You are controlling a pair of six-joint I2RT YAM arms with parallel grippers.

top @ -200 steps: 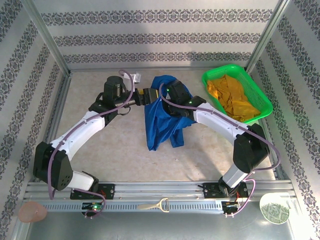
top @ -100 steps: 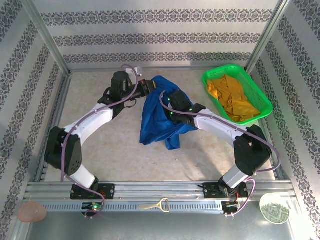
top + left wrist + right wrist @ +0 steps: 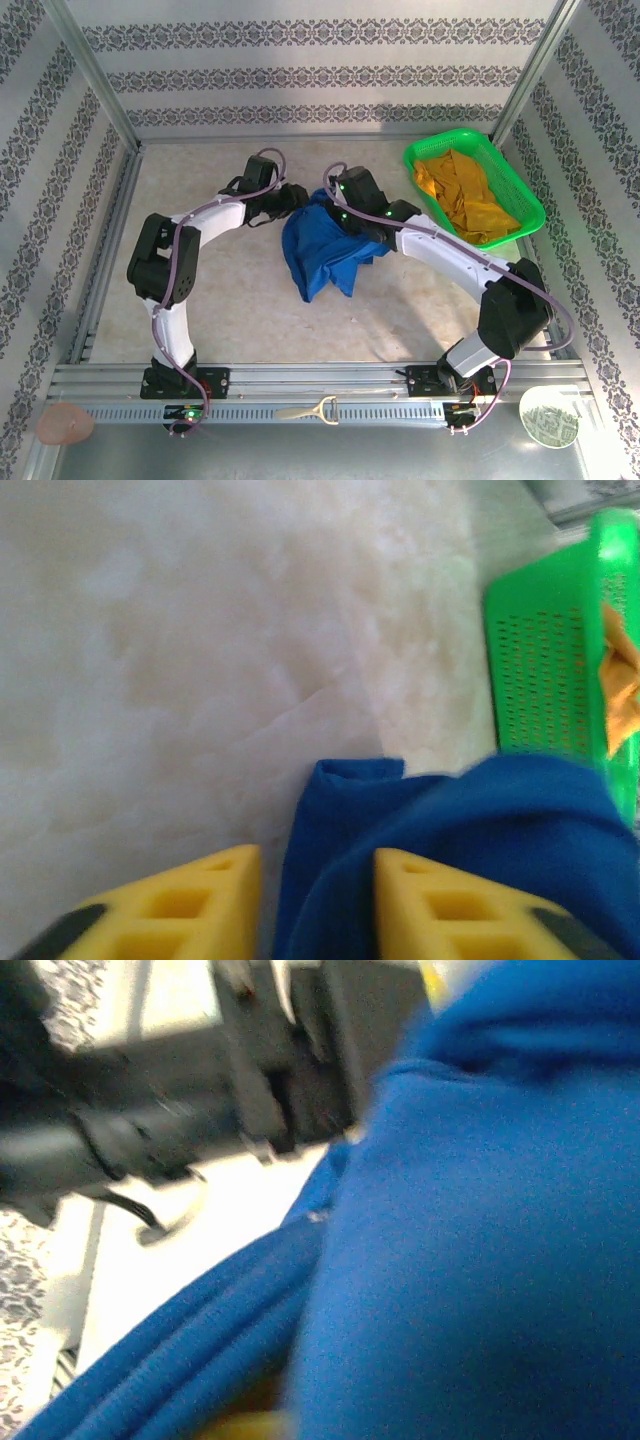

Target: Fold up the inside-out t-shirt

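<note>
The inside-out t-shirt (image 3: 320,255) is plain royal blue and lies bunched near the middle of the table, its top edge raised at my right gripper (image 3: 340,215). That gripper is shut on the cloth. In the right wrist view the t-shirt (image 3: 480,1260) drapes over the fingers (image 3: 245,1428), with just a sliver of yellow showing. My left gripper (image 3: 297,200) sits at the shirt's upper left edge. In the left wrist view a fold of the t-shirt (image 3: 480,830) lies between the yellow fingers of the left gripper (image 3: 315,865), which stand apart, with a strip of table beside the left one.
A green basket (image 3: 425,160) holding a mustard-yellow garment (image 3: 465,195) stands at the back right, and the basket (image 3: 545,650) is well to the right of the left gripper. The left arm's black wrist (image 3: 200,1110) is right beside the right gripper. Patterned walls surround the table.
The left arm folded in toward the back and its gripper shut, then came partly open at the shirt's edge. The shirt sank from a long hanging drape into a lower bunch.
</note>
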